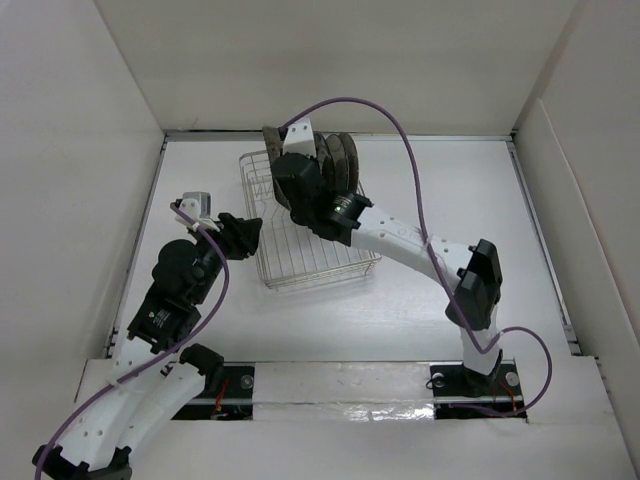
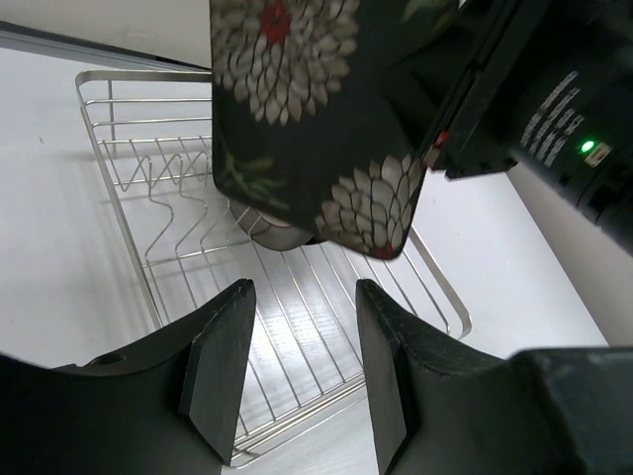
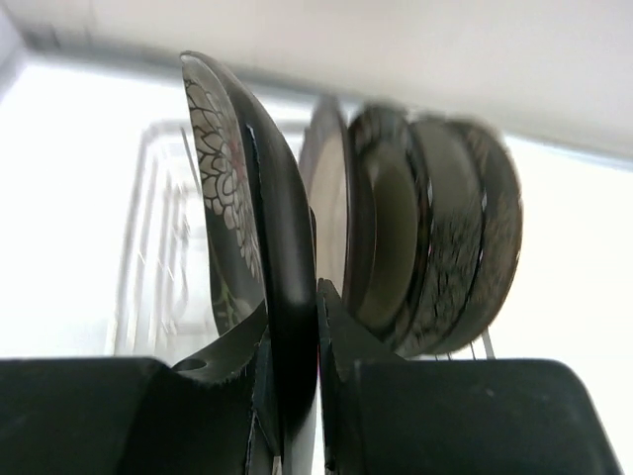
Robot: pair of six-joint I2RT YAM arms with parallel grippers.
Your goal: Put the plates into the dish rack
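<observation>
Square black floral plate (image 3: 229, 188): stands on edge and is held up over the dish rack (image 1: 300, 255), at its far end.
Grip: right gripper (image 3: 292, 297) is clamped on the plate's rim, one finger on each face. The jaws are nearly closed, with only the plate's thickness between them.
Neighbours: the other round plates (image 3: 435, 237) stand on edge in the rack, packed close together. The floral plate is just beside the nearest of them and parallel to it. I cannot tell whether the two touch.
Key relation: the free slot lies straight below the plate, on the side of the row towards the open length of the rack. The plate's flat face runs across the rack's long axis, so it already lines up with the prongs (image 2: 183, 213).
Seating: from the left wrist view the plate's lower corner appears to hang above the wires, so I judge it is not yet seated.
Right arm: reaches diagonally from its base across the table, with the wrist over the rack's far end.
Left gripper (image 2: 302, 366): jaws partly open and hold nothing. It sits by the rack's near-left side and points into the rack.
Nearer arm: the right one, which already has the plate.
Coming move: likely a straight lowering between the prongs, then a release.
</observation>
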